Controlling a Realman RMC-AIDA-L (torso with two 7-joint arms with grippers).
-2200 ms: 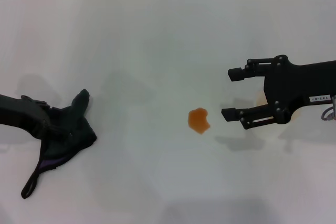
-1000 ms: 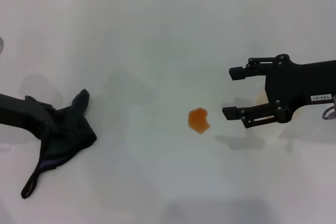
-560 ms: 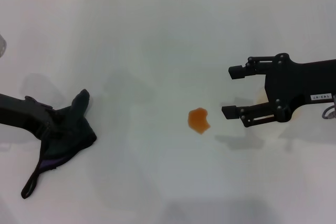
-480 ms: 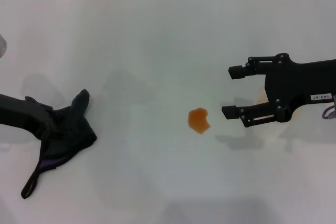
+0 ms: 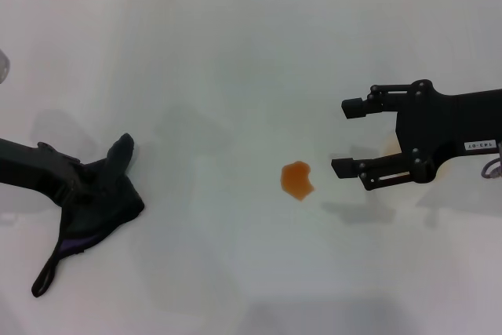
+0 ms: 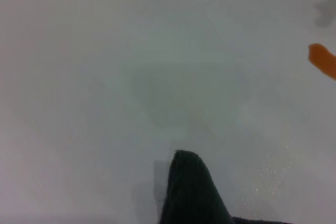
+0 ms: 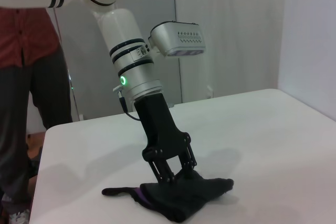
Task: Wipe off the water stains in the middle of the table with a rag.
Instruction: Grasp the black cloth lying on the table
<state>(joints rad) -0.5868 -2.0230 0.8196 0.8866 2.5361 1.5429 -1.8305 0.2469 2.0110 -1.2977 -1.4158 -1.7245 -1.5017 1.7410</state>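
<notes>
my left pincer (image 5: 86, 190) is closing on the rag (image 5: 98, 205), resting on the surface (image 5: 235, 60). my right pincer (image 5: 349, 137) hovers released just beside the water stains (image 5: 297, 180).

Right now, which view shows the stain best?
The head view: the whole bright orange stain lies unobstructed on the table. The left wrist view catches only a cut-off piece at its frame edge; the right wrist view doesn't show it.

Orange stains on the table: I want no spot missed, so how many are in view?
2. The water stains are an orange blotch mid-table, between the rag and the right end effector, and a fainter one partly beneath that effector.
</notes>
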